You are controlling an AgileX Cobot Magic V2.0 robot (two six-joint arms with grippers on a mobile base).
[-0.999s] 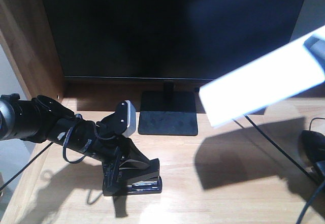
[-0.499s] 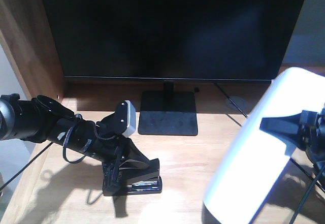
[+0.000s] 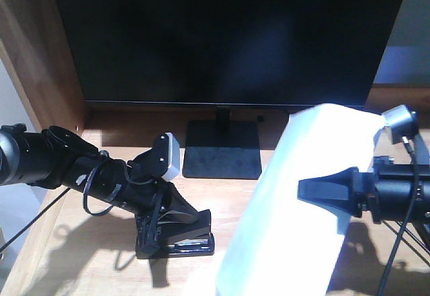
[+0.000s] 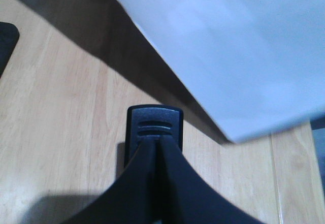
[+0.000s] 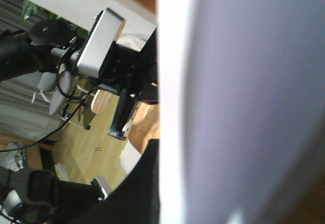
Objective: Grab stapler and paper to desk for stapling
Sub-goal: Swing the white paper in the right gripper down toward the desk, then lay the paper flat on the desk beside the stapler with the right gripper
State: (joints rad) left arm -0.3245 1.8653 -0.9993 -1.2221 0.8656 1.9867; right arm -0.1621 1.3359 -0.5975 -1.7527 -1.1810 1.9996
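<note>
The black stapler (image 3: 195, 244) rests on the wooden desk (image 3: 235, 202) at the front left. My left gripper (image 3: 176, 232) is shut on it from above. In the left wrist view the two fingers meet over the stapler (image 4: 154, 120), with my left gripper (image 4: 156, 141) pressed together. The white paper (image 3: 282, 242) hangs tilted over the desk's middle right, held by my right gripper (image 3: 306, 192), which is shut on its right edge. The paper (image 5: 244, 107) fills most of the right wrist view. It hides one finger of my right gripper (image 5: 155, 178).
A large black monitor (image 3: 222, 34) stands at the back on a flat black base (image 3: 223, 150). A wooden side panel (image 3: 30, 47) closes the left. Cables (image 3: 403, 256) trail at the far right. The paper (image 4: 233, 41) casts a dark shadow near the stapler.
The right arm has swung the paper from the upper right down and leftward over the desk's middle. The left arm and stapler have not moved.
</note>
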